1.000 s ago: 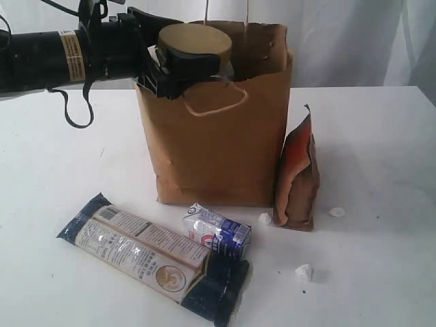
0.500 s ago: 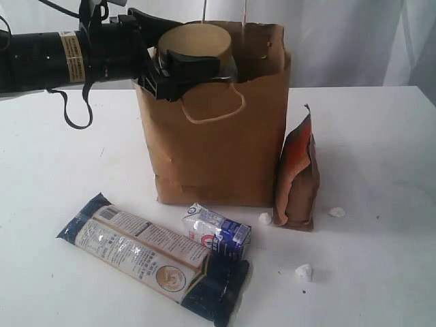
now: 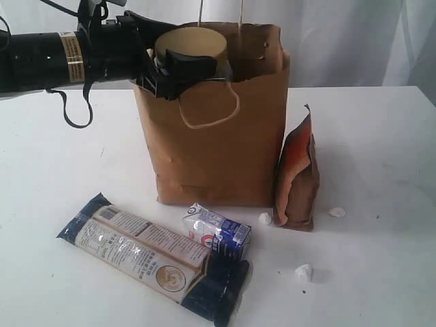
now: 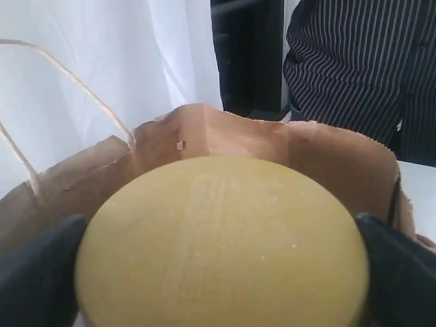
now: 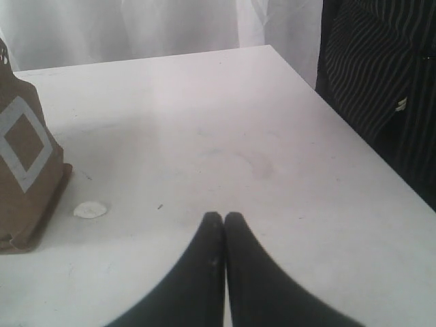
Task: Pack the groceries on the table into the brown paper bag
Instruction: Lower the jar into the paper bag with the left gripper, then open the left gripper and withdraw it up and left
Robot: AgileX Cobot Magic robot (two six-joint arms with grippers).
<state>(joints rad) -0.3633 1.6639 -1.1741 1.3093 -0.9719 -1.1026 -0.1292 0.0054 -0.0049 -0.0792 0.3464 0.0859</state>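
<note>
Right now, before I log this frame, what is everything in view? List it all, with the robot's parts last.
table: one, white, under everything.
brown paper bag: one, brown, upright mid-table.
big olive-lidded jar: one, olive lid, at the bag's mouth with its lid above the rim.
orange-brown pouch: one, orange-brown, upright against the bag's right side in the exterior view.
long dark-blue packet: one, dark blue and cream, flat in front of the bag.
small white-blue carton: one, white and blue, lying between packet and bag.
white crumbs: three, white, scattered near the pouch.
striped-shirted person: one, dark stripes, beyond the table.
left jaws: one pair, black, open around the jar's lid.
right jaws: one pair, black, closed together, empty, over the table.
</note>
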